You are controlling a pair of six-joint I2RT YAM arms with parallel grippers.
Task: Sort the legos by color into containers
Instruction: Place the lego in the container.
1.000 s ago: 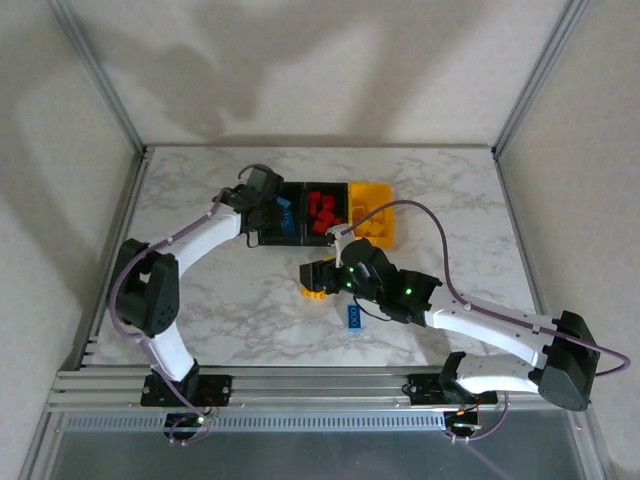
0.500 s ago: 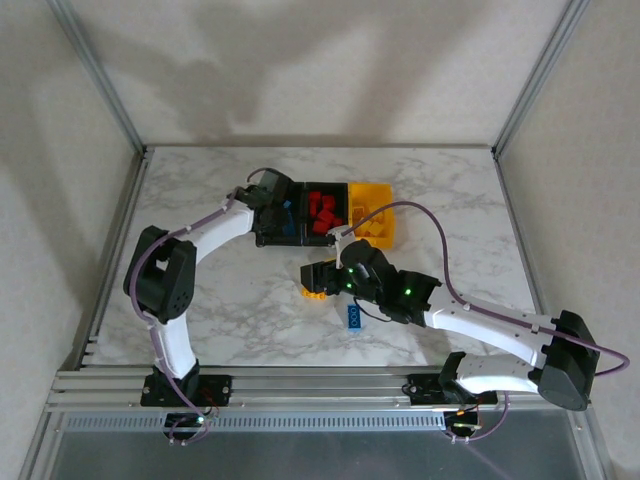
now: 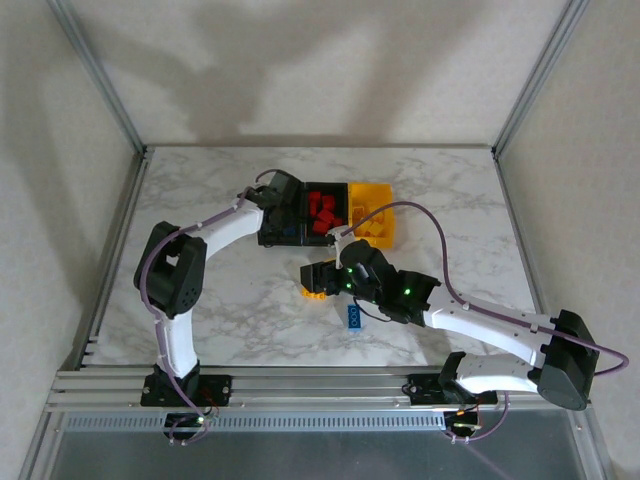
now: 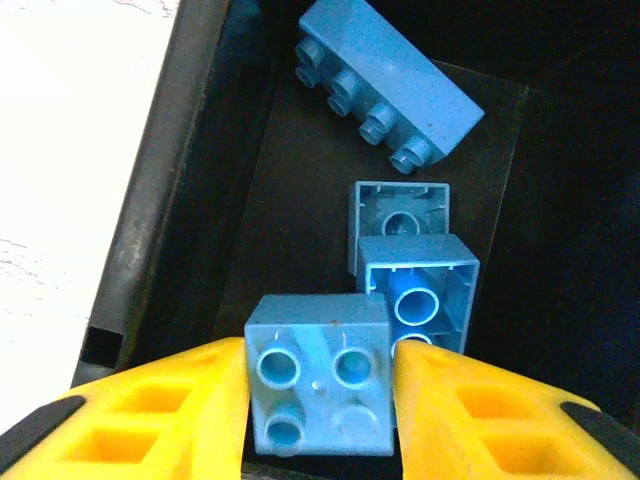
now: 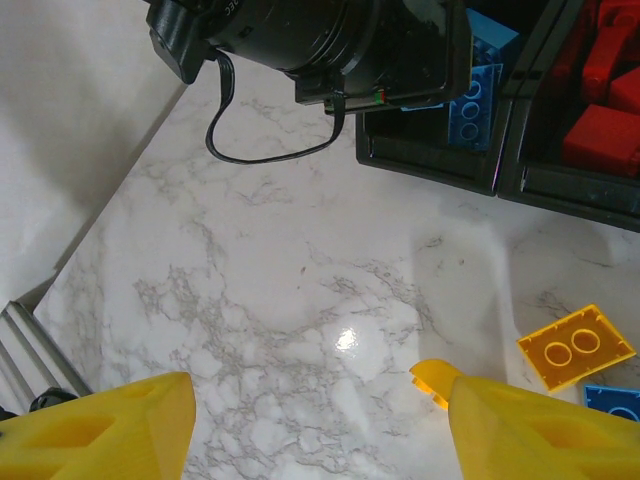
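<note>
My left gripper hangs over the left black container. A square blue lego sits between its yellow fingers; the left finger touches it and a thin gap shows on the right. Other blue legos lie in that container. Red legos fill the middle black container, with the yellow container to its right. My right gripper stands open over bare marble with nothing between its fingers. A yellow lego and a blue lego lie on the table beside it.
A small yellow piece lies on the table below my right gripper. The left wrist's camera housing and cable hang over the containers' front left corner. Open marble spreads to the left of my right gripper.
My left arm has moved slightly right and still hangs over the container of blue legos. Its jaws have eased apart round the blue lego. The right arm has not moved.
</note>
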